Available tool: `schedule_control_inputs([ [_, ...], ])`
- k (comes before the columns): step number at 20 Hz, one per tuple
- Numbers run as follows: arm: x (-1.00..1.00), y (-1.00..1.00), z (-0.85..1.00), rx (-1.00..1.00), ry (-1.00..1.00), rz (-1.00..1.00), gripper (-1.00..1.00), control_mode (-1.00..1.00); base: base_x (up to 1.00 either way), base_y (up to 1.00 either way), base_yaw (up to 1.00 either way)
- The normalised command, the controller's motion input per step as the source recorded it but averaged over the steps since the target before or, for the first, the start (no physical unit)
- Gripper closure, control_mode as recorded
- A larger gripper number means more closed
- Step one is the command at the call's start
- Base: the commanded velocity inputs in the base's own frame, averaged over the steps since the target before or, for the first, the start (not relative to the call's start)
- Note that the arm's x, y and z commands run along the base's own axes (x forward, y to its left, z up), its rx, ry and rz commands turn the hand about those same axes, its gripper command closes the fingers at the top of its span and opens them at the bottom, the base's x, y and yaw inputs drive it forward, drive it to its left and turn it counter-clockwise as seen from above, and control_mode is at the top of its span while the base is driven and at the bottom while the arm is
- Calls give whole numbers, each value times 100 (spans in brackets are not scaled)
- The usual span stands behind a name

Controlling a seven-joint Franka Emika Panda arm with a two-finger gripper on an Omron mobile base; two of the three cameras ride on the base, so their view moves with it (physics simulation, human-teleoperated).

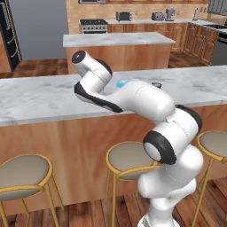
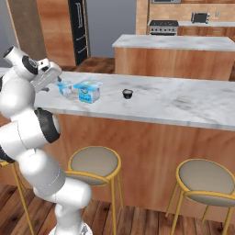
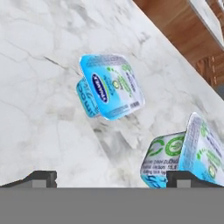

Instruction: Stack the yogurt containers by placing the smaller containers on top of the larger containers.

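Two yogurt cups stand side by side on the marble counter (image 2: 174,103). The smaller container (image 2: 65,88) is pale blue and white and sits to the left. The larger container (image 2: 89,91), with a blue label and a green mark, is just right of it. My gripper (image 2: 54,79) hovers at the counter's left, close above and beside the smaller one. In the hand view the smaller container (image 3: 109,85) is in the middle and the larger container (image 3: 188,155) is at the lower right. The gripper (image 3: 111,179) is open, its fingertips (image 3: 41,177) wide apart with nothing between them.
A small dark bowl (image 2: 128,93) sits on the counter right of the cups. Round stools (image 2: 94,164) stand below the counter's front edge. A second island (image 2: 174,43) lies behind. In the left base view the arm covers most of the cups; a blue sliver (image 1: 123,82) shows.
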Motion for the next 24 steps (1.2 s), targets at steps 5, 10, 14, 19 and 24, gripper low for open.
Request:
schedule_control_inputs([
  [5, 14, 4, -9, 0, 0, 2, -100, -100, 0, 0, 0],
  [10, 15, 0, -11, -3, -3, 0, -100, -100, 0, 0, 0],
  [14, 20, 0, -19, -4, -4, 0, -100, -100, 0, 0, 0],
  [19, 27, 0, -20, -3, -3, 0, -100, -100, 0, 0, 0],
  [24, 29, 6, -18, 0, -1, 0, -100, -100, 0, 0, 0],
])
